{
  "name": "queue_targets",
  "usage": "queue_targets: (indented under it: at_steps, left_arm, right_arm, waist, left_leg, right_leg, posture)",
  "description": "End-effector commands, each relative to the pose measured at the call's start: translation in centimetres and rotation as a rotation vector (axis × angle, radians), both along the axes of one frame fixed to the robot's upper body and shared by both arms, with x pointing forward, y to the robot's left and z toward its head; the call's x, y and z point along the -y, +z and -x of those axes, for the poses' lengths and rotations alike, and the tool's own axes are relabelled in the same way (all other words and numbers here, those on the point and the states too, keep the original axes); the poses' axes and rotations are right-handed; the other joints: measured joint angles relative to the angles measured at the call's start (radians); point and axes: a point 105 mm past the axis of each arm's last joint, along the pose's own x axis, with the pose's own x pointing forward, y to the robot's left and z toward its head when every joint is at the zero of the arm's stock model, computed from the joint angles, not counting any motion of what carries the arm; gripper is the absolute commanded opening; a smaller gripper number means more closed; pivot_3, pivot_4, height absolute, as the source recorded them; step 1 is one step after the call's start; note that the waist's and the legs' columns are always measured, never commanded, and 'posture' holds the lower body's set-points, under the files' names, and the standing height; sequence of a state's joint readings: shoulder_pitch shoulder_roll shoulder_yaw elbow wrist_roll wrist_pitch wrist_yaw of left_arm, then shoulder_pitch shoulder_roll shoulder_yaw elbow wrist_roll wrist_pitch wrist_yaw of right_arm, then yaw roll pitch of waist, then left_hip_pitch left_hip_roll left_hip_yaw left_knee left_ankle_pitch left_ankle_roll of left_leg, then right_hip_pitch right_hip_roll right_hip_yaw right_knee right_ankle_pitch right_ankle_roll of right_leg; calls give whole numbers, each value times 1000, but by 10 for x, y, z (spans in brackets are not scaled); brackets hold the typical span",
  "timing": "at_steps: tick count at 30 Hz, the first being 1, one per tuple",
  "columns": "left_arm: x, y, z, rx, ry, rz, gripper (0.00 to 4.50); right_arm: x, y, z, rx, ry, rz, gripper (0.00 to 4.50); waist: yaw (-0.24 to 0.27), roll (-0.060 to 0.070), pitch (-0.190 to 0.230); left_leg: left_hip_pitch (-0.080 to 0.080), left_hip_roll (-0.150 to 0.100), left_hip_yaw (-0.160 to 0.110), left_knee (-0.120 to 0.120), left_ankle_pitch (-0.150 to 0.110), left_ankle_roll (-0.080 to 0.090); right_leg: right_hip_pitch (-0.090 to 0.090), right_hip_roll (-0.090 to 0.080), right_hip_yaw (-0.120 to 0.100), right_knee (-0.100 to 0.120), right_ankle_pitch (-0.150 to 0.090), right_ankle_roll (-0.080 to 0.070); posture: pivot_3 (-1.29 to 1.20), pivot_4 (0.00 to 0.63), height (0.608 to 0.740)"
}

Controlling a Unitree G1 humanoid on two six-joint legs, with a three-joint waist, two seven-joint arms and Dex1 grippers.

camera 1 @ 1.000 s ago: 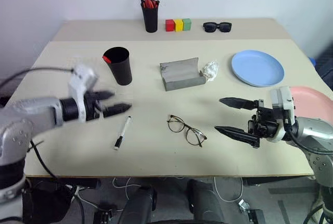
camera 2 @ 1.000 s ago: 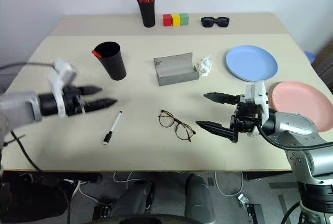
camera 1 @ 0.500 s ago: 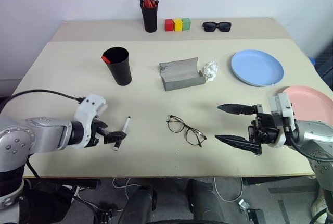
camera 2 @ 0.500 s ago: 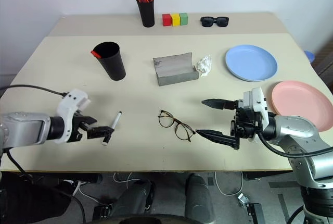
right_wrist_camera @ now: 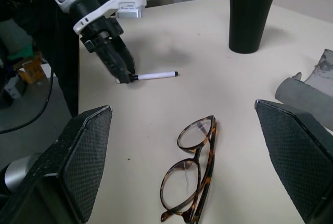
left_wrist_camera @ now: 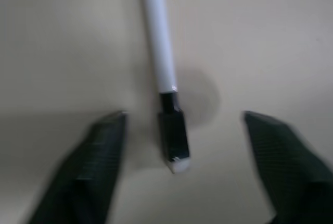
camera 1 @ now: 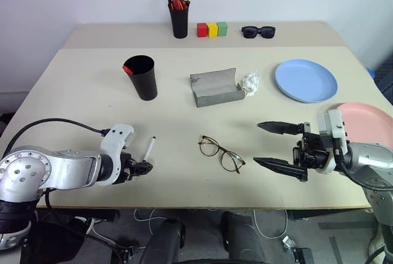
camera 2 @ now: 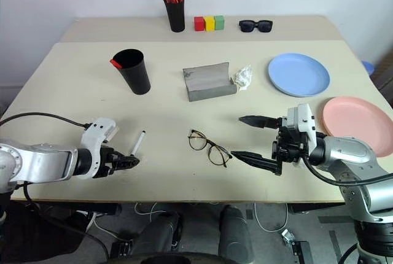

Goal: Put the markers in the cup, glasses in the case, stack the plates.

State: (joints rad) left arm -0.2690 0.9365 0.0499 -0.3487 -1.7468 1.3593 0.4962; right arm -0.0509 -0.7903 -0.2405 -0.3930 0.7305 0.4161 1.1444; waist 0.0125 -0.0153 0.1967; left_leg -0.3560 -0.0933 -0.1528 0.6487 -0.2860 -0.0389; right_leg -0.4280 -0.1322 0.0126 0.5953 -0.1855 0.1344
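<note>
Gripping: left gripper (left_wrist_camera: 174, 130) is straddling the slim white black-ended marker (left_wrist_camera: 161, 67) lying on the beige table (camera 1: 184, 123), fingers part-open, not yet clamping.
Technique: centring before closing.
Right gripper (camera 1: 279, 147): hovering wide open, empty.

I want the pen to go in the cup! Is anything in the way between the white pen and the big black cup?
Nothing visible is. The white-bodied marker with black ends lies at the left gripper, and only bare beige table separates it from the wide matte black plastic cup.
</note>
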Motion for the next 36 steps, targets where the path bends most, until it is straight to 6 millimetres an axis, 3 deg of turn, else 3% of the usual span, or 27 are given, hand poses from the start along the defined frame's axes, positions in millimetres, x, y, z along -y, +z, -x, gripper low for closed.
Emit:
queue_targets:
  at_steps: [1,3,9,14,17,20,22,24,27,29,33,36]
  left_arm:
    - [7,-1,6,-44,-19,16,1061]
    - [7,-2,9,-64,-20,9,30]
    - [3,0,10,-76,-5,-17,30]
    - [-2,18,-9,58,-19,-82,30]
    - [3,42,-28,222,-43,-67,30]
    - [32,81,-49,549,-202,80,30]
    - [48,104,-54,785,-336,76,30]
    - [49,120,-63,903,-318,112,30]
    - [45,142,-75,1078,-318,116,30]
    - [35,154,-85,1214,-305,28,30]
    - [0,185,-113,1393,-168,32,30]
    - [-16,198,-125,1490,-114,57,30]
  right_arm:
    - [0,7,1,40,-2,-9,4500]
    - [1,8,1,40,-7,-12,4500]
    - [0,7,0,43,-16,-14,4500]
    - [0,7,-3,48,-19,-14,4500]
    - [0,9,-6,56,-22,-18,4500]
    - [-3,12,-8,61,-22,-48,4500]
    - [-5,17,-10,72,-25,-88,4500]
    - [-6,24,-14,84,-38,-126,4500]
    - [-8,30,-20,122,-67,-135,4500]
    - [-8,35,-27,147,-104,-157,4500]
    - [-7,40,-35,167,-142,-170,4500]
    - [-8,40,-36,168,-141,-167,4500]
  waist:
    - [2,0,0]
    - [2,0,0]
    - [0,0,0]
    - [1,0,0]
    - [1,0,0]
    - [1,-1,0]
    - [1,-1,0]
    - [0,0,0]
    - [-1,0,0]
    - [-2,-1,0]
    - [2,-1,0]
    - [0,-1,0]
  left_leg:
    - [0,0,1,0,0,0]
    - [0,0,2,0,0,0]
    - [0,0,4,0,0,1]
    - [0,0,6,0,-1,1]
    - [0,0,7,0,-1,1]
    - [0,-1,9,0,-1,2]
    - [-1,0,10,0,-1,2]
    - [-1,0,11,-1,-1,2]
    - [-1,2,12,-1,-2,3]
    - [-1,2,12,-1,-2,3]
    - [-2,2,12,-1,-2,4]
    - [-2,2,12,0,-2,4]
  right_leg:
    - [0,0,0,0,0,0]
    - [0,0,1,-1,0,0]
    - [-1,0,3,-1,0,0]
    - [-1,0,4,-1,0,-1]
    - [-1,0,4,-1,0,-1]
    - [-1,0,4,-2,0,-1]
    - [-1,1,4,-4,1,-2]
    - [-1,1,4,-7,2,-3]
    - [-1,2,5,-9,3,-2]
    - [-1,4,6,-10,4,-2]
    - [-1,5,6,-11,8,1]
    - [-1,5,6,-14,10,3]
  posture:
    - [0,150,740]
    - [0,150,740]
    - [0,150,740]
    - [0,150,740]
    - [0,150,740]
    - [0,150,740]
    - [0,150,740]
    - [0,150,740]
    - [0,150,740]
    - [0,150,740]
    - [0,150,740]
    - [0,150,740]
